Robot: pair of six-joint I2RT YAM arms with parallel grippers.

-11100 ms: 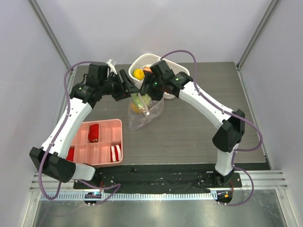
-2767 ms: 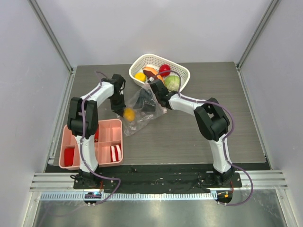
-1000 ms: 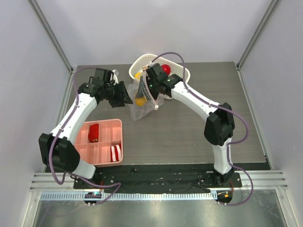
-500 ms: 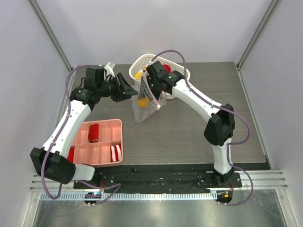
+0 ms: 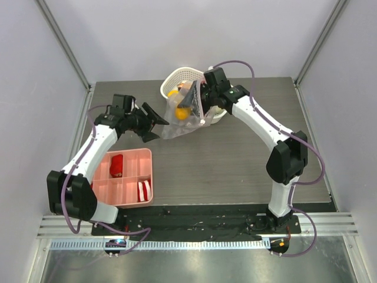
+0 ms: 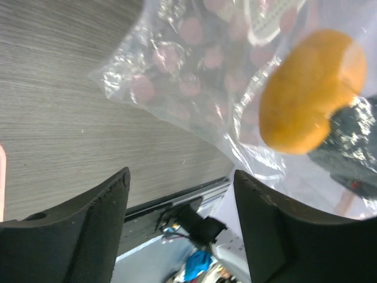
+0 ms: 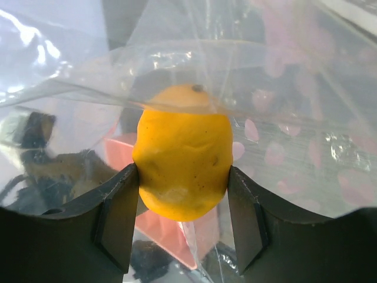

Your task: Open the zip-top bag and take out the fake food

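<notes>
The right gripper point(image 5: 189, 109) is up by the white basket point(image 5: 169, 80). Its two fingers point(image 7: 115, 218) squeeze the fake food point(image 7: 182, 154), a yellow fruit, with one finger on each side. The clear zip-top bag point(image 5: 175, 130) has pink dots on it. It is wrapped around the fruit and hangs down toward the table point(image 5: 235, 159). I cannot tell if the low end of the bag touches the wood. The left gripper point(image 5: 158, 128) is just beside the bag, on the left. Its fingers point(image 6: 76, 230) are wide apart and nothing is between them. From the left wrist, the fruit looks orange through the plastic. A pink tray point(image 5: 132, 162) with red pieces point(image 5: 116, 166) sits by the left arm, well apart from the bag.
</notes>
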